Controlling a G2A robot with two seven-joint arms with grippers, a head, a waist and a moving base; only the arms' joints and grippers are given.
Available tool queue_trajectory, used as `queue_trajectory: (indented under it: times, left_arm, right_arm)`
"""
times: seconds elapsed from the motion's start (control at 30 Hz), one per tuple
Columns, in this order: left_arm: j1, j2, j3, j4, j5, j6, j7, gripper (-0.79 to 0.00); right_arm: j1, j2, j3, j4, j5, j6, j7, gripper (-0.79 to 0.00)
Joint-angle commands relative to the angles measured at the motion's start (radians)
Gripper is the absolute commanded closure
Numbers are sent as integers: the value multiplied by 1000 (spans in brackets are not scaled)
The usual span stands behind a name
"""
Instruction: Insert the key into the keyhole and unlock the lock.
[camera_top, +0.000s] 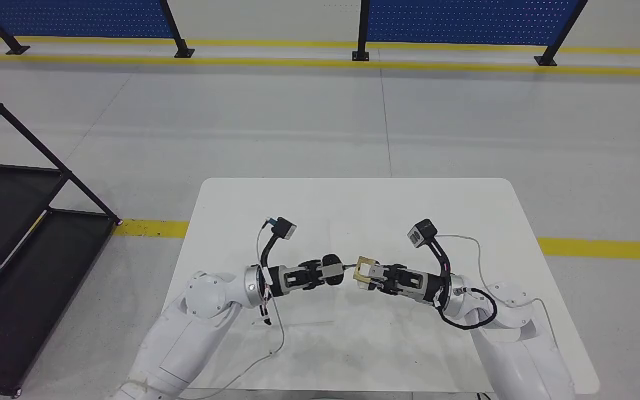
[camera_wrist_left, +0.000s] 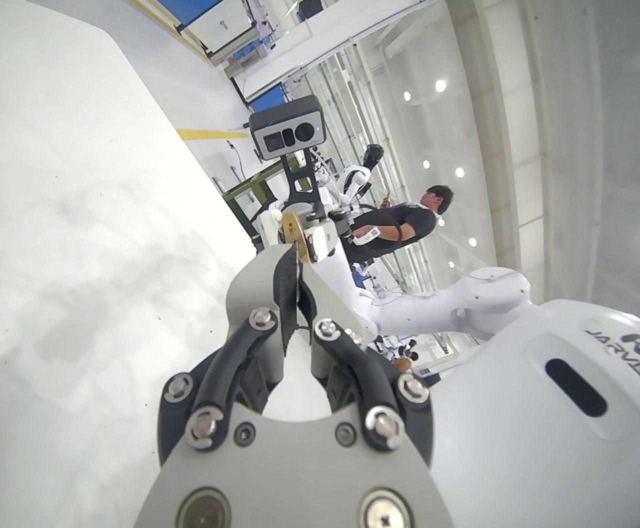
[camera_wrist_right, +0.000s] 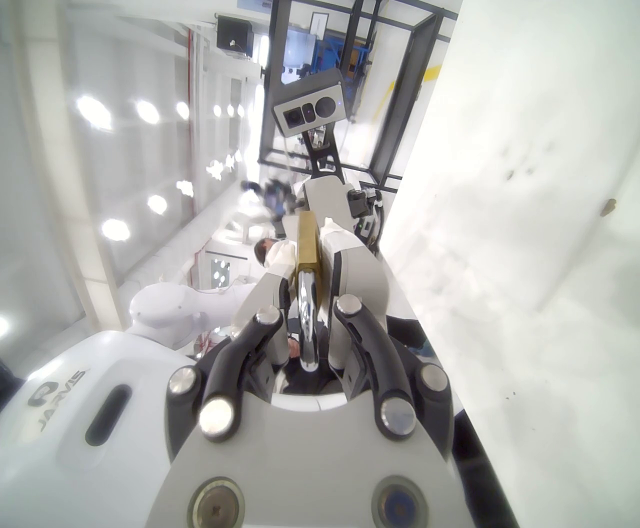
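- My right jaws are clamped on the brass lock (camera_wrist_right: 306, 245), held above the worktop (camera_top: 420, 210).
- My left jaws pinch the key (camera_wrist_left: 300, 249), its tip at the lock's face.

L gripper (camera_wrist_left: 295, 262) pinches key (camera_wrist_left: 300, 248), tip at brass lock (camera_wrist_left: 290, 230) held in R gripper (camera_wrist_left: 300, 239).

A white table (camera_top: 350, 210), a black rack (camera_top: 45, 255) beside it, blue barriers (camera_top: 85, 15) beyond
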Motion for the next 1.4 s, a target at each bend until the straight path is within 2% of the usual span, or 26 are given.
queue_trajectory:
  times: [0.0, 0.2, 0.47, 1.37]
  left_arm:
    - [1, 2, -6, -1, -3, 0, -4, 0]
    - [16, 17, -62, -20, -36, 16, -49, 0]
    - [36, 47, -190, -68, -85, 92, -172, 0]
    - [36, 47, -190, -68, -85, 92, -172, 0]
  right_arm:
    - [0, 0, 0, 0, 0, 0, 0, 0]
    - [0, 0, 0, 0, 0, 0, 0, 0]
    - [0, 0, 0, 0, 0, 0, 0, 0]
    - [0, 0, 0, 0, 0, 0, 0, 0]
